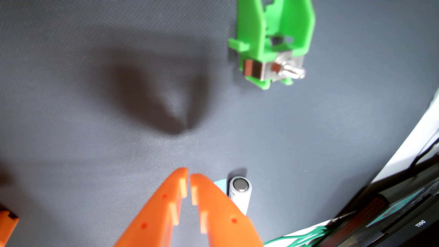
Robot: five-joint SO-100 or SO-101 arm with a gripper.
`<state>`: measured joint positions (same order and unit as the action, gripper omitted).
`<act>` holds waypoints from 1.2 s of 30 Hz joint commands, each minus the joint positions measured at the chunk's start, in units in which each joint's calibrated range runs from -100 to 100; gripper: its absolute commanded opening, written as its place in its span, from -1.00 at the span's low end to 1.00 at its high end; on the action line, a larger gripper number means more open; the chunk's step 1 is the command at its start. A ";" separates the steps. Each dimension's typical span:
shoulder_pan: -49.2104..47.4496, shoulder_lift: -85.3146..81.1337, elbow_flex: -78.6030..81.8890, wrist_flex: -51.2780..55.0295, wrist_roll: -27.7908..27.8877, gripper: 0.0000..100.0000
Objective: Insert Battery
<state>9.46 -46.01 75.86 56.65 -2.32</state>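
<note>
Right under the camera you see the orange gripper [189,175], and its jaws are nearly together at the tips, holding nothing. The battery [240,193] is just beside the jaws, on their right in the wrist view, and seems to be standing up on the dark surface [95,71], its round end facing the camera. So your jaws are not around it yet. You would need to open them and slide right. The green holder [273,42] sits well past the battery, farther up the view.
</note>
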 commanded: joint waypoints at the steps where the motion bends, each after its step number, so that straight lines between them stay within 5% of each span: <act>1: 0.10 -0.64 -0.35 -0.18 0.01 -0.97; 36: -0.02 -0.64 -0.35 -0.18 0.01 -0.97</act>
<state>9.38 -46.01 75.86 56.65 -2.32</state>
